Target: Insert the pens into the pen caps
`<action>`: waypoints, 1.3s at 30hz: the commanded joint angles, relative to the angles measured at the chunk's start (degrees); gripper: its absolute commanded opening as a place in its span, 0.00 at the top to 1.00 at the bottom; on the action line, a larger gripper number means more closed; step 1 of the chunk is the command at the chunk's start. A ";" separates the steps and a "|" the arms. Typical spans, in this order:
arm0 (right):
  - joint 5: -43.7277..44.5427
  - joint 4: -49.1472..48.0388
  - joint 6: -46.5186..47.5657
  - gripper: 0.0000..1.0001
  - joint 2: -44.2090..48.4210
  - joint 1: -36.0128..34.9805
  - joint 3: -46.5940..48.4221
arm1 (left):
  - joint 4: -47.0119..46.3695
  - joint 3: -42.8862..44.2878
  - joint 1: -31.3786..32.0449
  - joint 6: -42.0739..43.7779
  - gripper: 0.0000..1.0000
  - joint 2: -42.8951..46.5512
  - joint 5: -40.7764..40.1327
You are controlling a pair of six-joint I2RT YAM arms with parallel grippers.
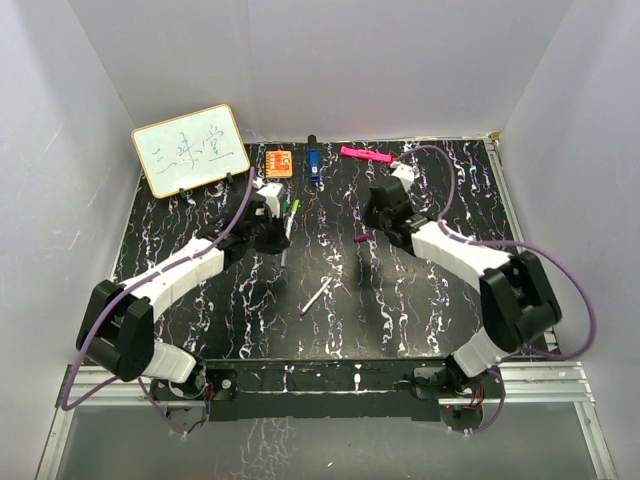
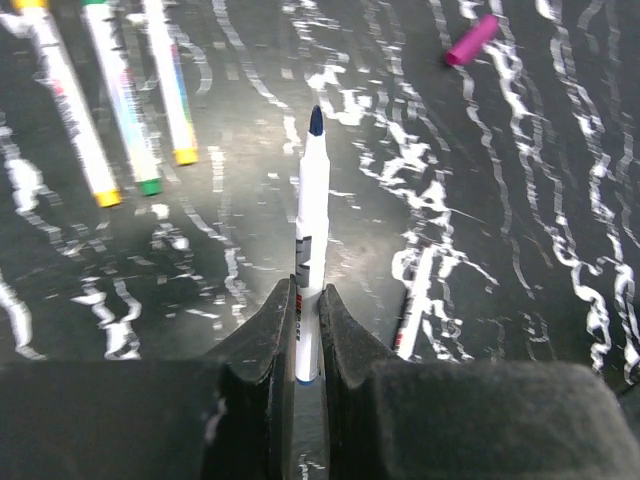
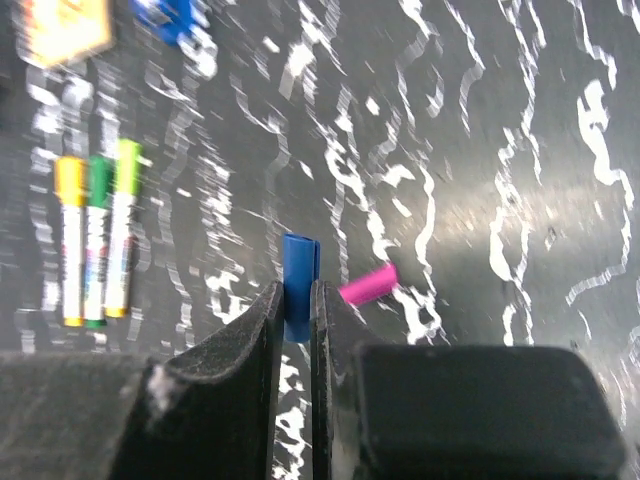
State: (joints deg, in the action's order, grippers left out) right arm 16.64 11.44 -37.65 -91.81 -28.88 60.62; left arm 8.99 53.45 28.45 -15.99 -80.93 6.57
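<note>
Left wrist view: the left jaws are clamped on a blue-tipped pen (image 2: 312, 200), uncapped and pointing away above the desk (image 2: 520, 250). Three other pens (image 2: 125, 110) lie side by side at far left. A loose pen (image 2: 415, 300) lies just right of the jaws. Right wrist view: the right jaws pinch a blue cap (image 3: 299, 275), with a magenta cap (image 3: 367, 284) lying just beside it.

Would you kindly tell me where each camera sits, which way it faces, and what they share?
Top external: above, behind the robot, facing down onto the black marbled table; left arm and right arm show.
Left wrist: looks along the left gripper at its white blue-tipped pen.
Right wrist: looks past the right gripper at its short blue plastic cap.
Both wrist views share the loose magenta cap.
</note>
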 commanded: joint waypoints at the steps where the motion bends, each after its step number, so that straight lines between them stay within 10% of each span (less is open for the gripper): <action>1: -4.71 -22.37 4.66 1.00 8.03 0.41 -6.83 | -9.85 -1.54 4.69 -1.66 1.00 1.58 5.46; 23: -25.17 -73.07 3.64 1.00 22.41 3.84 -33.17 | -39.95 -8.56 13.18 -12.69 1.00 -5.06 16.94; 39: -30.52 -76.27 0.54 1.00 20.22 3.84 -33.40 | -44.57 -7.45 14.16 -16.03 1.00 -5.02 17.95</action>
State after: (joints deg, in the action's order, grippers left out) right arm -12.47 -61.32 -36.58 -71.66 -25.21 26.72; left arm -33.08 44.99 42.30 -31.88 -86.94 23.40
